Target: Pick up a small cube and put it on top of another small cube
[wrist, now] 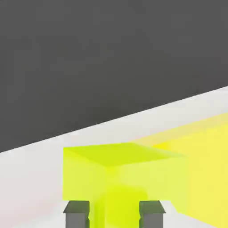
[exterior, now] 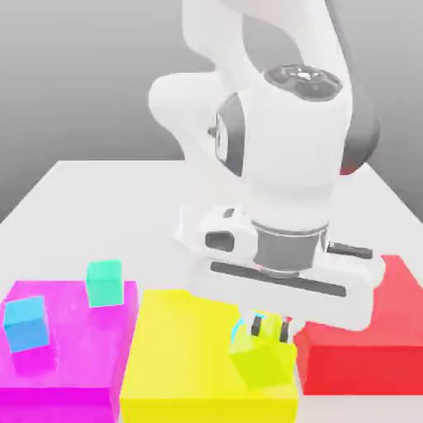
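Note:
The small lime yellow-green cube (exterior: 261, 363) is held tilted in the air over the big flat yellow block (exterior: 173, 355), near that block's edge toward the exterior view's right. My gripper (exterior: 271, 329) holds it from above, with the dark fingers (wrist: 76, 214) closed against the lime cube (wrist: 124, 173). The small teal cube (exterior: 104, 282) stands on the magenta block (exterior: 66, 368), well off toward the exterior view's left and apart from the gripper.
A small blue cube (exterior: 25, 324) rests on the magenta block near its left edge. A red block (exterior: 372, 347) lies just right of the yellow one, under the hand's body. A sliver of light cyan (exterior: 236, 330) shows beside the fingers. The white table (exterior: 99, 206) stretches behind.

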